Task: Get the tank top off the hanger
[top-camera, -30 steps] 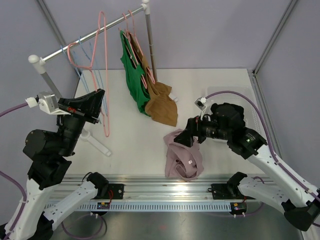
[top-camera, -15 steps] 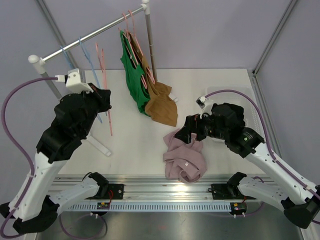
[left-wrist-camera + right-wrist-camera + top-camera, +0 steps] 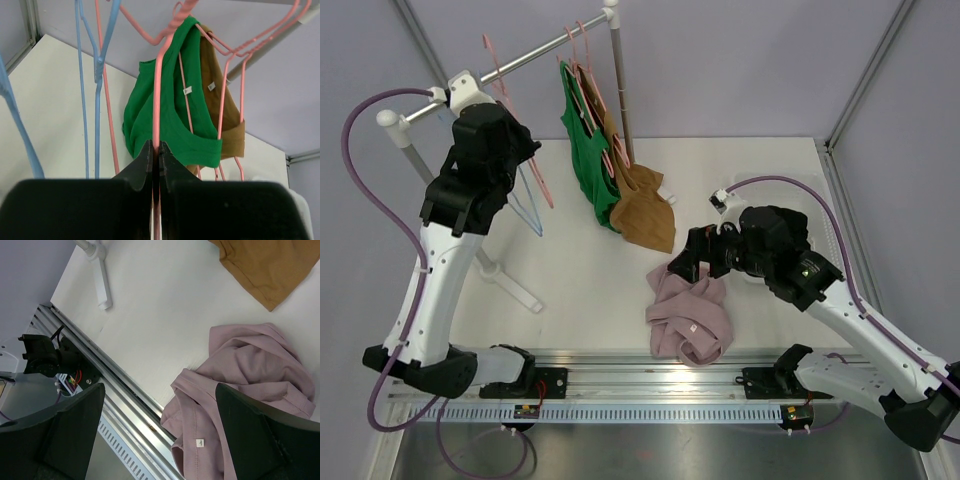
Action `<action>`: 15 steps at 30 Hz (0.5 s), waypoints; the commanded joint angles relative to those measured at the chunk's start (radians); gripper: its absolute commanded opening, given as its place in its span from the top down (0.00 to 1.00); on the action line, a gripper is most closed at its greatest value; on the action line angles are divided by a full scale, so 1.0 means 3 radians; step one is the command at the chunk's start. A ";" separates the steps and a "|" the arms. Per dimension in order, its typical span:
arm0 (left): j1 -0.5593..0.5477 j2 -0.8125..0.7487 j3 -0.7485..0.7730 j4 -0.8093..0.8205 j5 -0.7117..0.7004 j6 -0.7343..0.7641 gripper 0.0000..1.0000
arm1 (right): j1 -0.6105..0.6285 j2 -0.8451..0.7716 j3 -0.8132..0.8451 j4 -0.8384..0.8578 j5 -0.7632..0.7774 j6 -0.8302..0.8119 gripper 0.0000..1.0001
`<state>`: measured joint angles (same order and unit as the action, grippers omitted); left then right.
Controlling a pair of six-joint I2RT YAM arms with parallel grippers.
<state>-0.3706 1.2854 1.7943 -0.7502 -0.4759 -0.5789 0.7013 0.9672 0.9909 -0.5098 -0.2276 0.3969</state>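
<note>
A mauve tank top (image 3: 690, 312) lies crumpled on the table near the front edge, off any hanger; it also shows in the right wrist view (image 3: 250, 370). My right gripper (image 3: 692, 262) is open and empty well above its far-left edge (image 3: 160, 390). My left gripper (image 3: 527, 155) is raised by the rail and shut on the wire of an empty pink hanger (image 3: 535, 180), whose hook reaches the rail (image 3: 520, 62). In the left wrist view the jaws (image 3: 156, 150) pinch that pink hanger (image 3: 158, 100).
A green tank top (image 3: 585, 150) and a brown one (image 3: 642, 210) hang on pink hangers at the rail's right end, also in the left wrist view (image 3: 170, 120). Blue hangers (image 3: 95, 75) hang left of my gripper. The rack's white foot (image 3: 510, 282) stands on the table.
My left arm has swung the empty pink hanger back to the rail. The mauve top has settled flatter on the table, and my right gripper has stayed above it.
</note>
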 commanded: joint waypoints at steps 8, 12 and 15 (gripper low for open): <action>0.0387 -0.0040 -0.0448 0.0209 0.0129 -0.0458 1.00 | 0.0025 0.0242 0.0117 0.0018 0.0390 -0.0183 0.01; 0.0402 -0.0138 -0.0632 0.0276 0.0139 -0.0504 1.00 | 0.0080 0.0641 0.0184 -0.0131 0.0548 -0.0214 0.00; 0.0402 -0.0189 -0.0612 0.0251 0.0185 -0.0504 0.84 | 0.0188 0.0978 0.0189 -0.0208 0.0738 -0.0152 0.01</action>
<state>-0.2577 1.2842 1.6089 -0.7296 -0.4290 -0.7010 0.7227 1.2041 1.0134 -0.5301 -0.0933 0.3580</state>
